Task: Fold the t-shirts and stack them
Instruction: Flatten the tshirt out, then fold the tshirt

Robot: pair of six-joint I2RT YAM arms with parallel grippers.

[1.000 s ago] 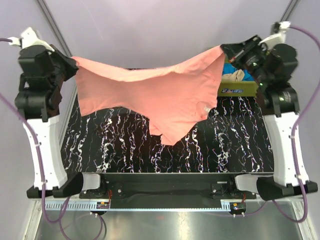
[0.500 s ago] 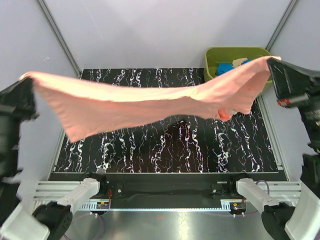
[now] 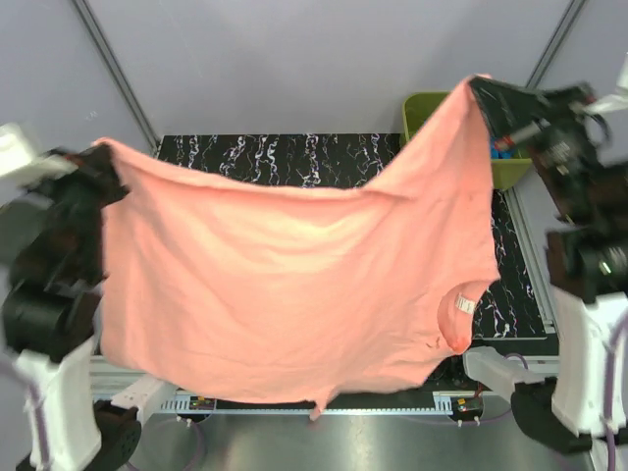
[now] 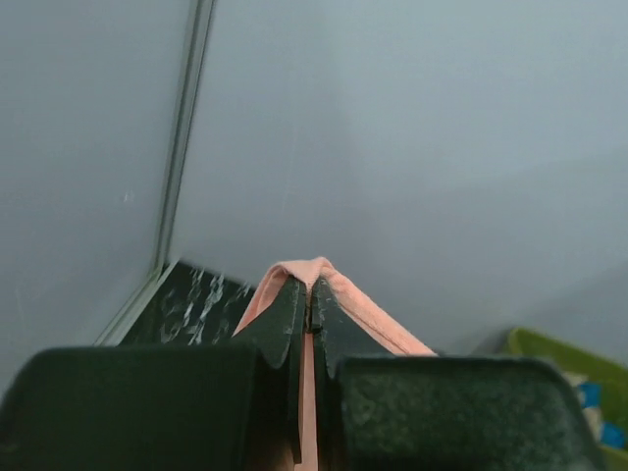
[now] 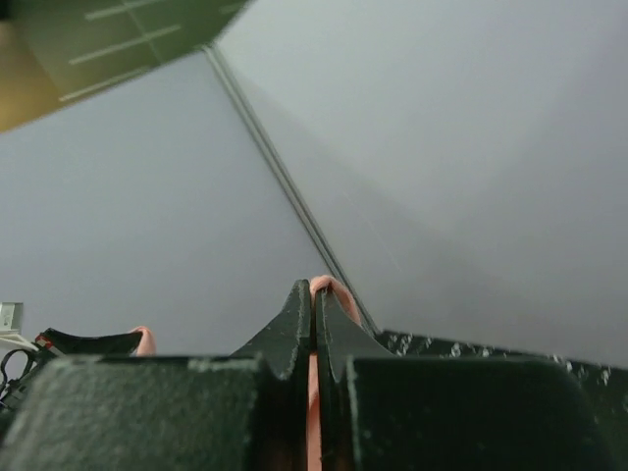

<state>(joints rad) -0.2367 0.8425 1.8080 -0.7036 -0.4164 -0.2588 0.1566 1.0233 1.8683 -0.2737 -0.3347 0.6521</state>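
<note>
You have the salmon-pink t-shirt [image 3: 285,285] hanging in the air as a wide sheet between the two arms, and it hides most of the black marbled table [image 3: 294,152]; only a far strip and a patch at the right show. The left gripper [image 4: 311,294] has its fingers pressed together on a fold of the pink hem at the shirt's left upper corner. The right gripper [image 5: 314,299] pinches the other corner the same way, raised higher on the right. Just behind that raised corner sits the olive-green tub [image 3: 427,108] at the table's far right, its middle covered by the cloth and the right arm, with some blue cloth [image 3: 498,150] showing inside. A small white label [image 3: 464,305] shows low on the shirt's right side. The lower edge of the shirt drapes past the table's near edge in the top view, across the arm bases. Slanted frame posts stand at the far left [image 3: 113,74] and far right [image 3: 549,44], close to each raised wrist, with plain grey wall behind.
</note>
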